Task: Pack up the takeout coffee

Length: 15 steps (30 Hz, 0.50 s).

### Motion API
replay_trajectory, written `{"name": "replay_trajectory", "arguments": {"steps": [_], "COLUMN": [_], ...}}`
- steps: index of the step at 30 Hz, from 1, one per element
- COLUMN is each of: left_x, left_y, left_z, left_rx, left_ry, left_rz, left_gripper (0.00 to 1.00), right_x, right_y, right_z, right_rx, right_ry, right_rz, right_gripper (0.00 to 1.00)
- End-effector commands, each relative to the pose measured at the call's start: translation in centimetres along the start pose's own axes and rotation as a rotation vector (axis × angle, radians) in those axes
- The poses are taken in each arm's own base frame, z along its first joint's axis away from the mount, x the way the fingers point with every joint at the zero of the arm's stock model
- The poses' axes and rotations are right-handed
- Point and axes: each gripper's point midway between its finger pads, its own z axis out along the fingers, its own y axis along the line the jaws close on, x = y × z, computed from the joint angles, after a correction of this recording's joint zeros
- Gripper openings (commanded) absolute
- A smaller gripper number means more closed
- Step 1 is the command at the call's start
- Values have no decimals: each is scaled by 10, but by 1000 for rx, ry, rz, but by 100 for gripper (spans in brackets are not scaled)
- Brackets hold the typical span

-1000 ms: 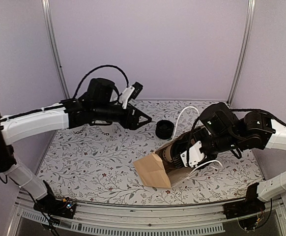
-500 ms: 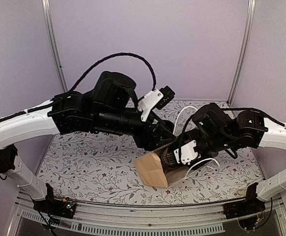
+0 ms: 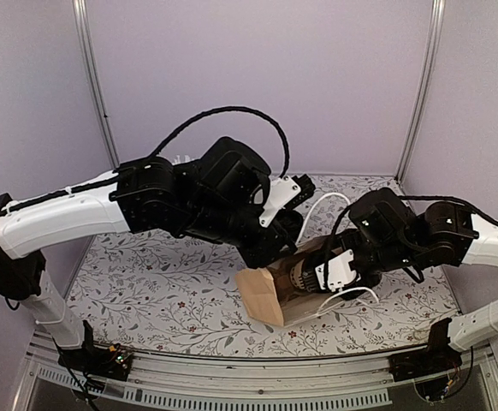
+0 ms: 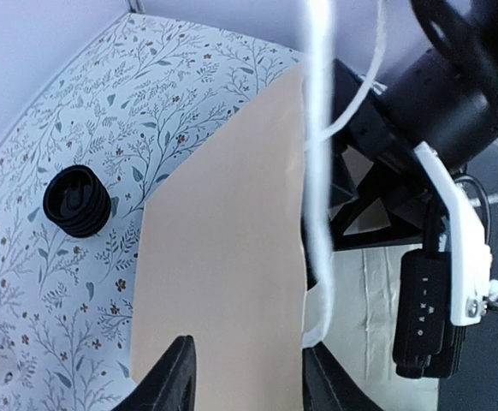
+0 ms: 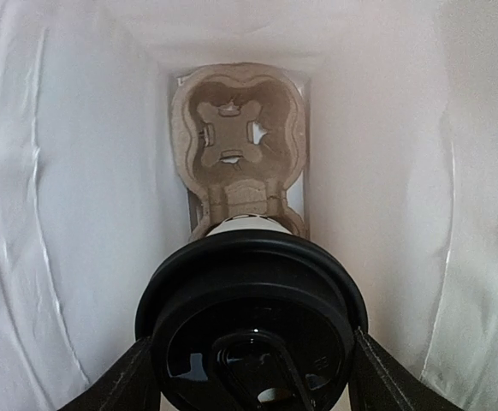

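Observation:
The takeout coffee is a white cup (image 5: 247, 225) with a round black lid (image 5: 251, 325). It sits inside a brown paper bag (image 3: 262, 295) that stands upright, its base in a pulp cup carrier (image 5: 239, 145). My right gripper (image 5: 253, 381) reaches into the bag's mouth and is shut on the lid's rim; in the top view (image 3: 305, 276) it is at the opening. My left gripper (image 4: 249, 385) is open, its fingers (image 4: 176, 377) spread just above the bag's brown wall (image 4: 223, 257) beside a white rope handle (image 4: 317, 171).
A stack of black lids (image 4: 78, 201) stands on the floral table (image 3: 163, 282) beyond the bag; in the top view my left arm (image 3: 206, 201) hides it. The bag's other white handle (image 3: 352, 295) loops out near the front. Purple walls enclose the table.
My left arm has moved to the right and now hangs over the bag. The bag has shifted a little. The right gripper stays in the bag.

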Motion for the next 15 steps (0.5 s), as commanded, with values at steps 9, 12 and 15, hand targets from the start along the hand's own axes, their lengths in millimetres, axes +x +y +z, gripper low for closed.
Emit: {"name": "replay_trajectory", "arguments": {"steps": [9, 12, 15], "left_x": [-6, -12, -14], "left_y": [-37, -49, -55], "left_z": [6, 3, 6], "left_rx": [135, 197, 228], "left_ry": [-24, -54, -69], "left_rz": [91, 96, 98], "left_gripper": [32, 31, 28], "right_x": [13, 16, 19], "right_y": [1, -7, -14], "right_z": [2, 0, -3], "right_rx": [112, 181, 236], "right_ry": [1, 6, 18], "right_rz": [-33, -56, -78], "right_gripper": [30, 29, 30]}}
